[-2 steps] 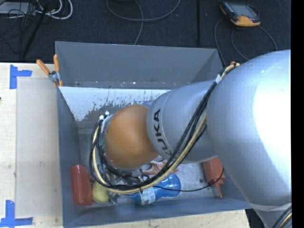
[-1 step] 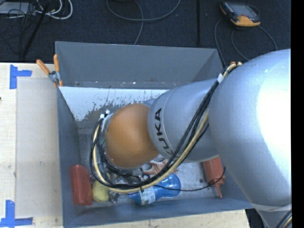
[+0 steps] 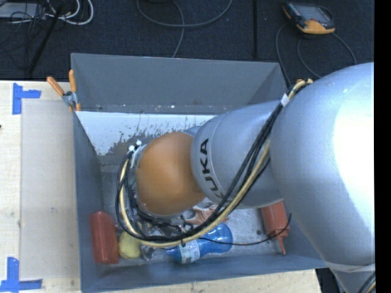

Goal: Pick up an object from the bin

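Dark floor with loose cables across top of frame; grey sheet-metal bin below, sloped walls funnelling loose parts toward the lower edge. Hence the clutter along frame bottom: matte red cylinder lower left by the wall; yellow-green rounded piece just beside it; blue translucent plastic bottle on its side, bottom centre; rust-red handled tool lower right. Arm in from right, glossy orange wrist cover and cable loops crowding the gripper. Sits low, nearest the yellow-green rounded piece and the bottle's neck end. Opening and any hold: can't tell. Probably pre-grasp; nothing visibly lifted.
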You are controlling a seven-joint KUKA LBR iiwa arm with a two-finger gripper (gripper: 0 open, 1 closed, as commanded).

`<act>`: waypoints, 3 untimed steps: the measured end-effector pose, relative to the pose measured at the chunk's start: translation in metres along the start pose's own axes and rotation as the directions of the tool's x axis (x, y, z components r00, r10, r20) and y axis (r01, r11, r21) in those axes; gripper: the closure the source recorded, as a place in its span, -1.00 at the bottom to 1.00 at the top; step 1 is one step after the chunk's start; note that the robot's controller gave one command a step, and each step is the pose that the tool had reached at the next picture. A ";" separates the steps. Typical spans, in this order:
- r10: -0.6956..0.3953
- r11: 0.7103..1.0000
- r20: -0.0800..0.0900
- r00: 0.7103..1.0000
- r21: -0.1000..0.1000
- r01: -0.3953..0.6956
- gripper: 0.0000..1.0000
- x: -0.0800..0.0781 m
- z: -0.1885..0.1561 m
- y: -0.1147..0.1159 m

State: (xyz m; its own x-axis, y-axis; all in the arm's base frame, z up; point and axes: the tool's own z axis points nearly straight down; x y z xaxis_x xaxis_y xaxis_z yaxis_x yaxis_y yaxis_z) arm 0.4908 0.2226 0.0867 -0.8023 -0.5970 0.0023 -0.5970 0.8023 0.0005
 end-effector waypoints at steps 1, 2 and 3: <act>0.001 1.000 0.000 1.000 0.000 -0.001 1.00 0.000 -0.003 0.000; 0.002 1.000 0.000 1.000 0.000 -0.002 1.00 0.000 -0.006 0.000; 0.002 1.000 -0.003 1.000 -0.001 -0.002 1.00 0.001 -0.012 0.000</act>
State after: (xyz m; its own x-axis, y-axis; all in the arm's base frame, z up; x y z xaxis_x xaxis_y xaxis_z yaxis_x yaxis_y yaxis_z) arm 0.4896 0.2222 0.0988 -0.8037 -0.5950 0.0055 -0.5950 0.8037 0.0014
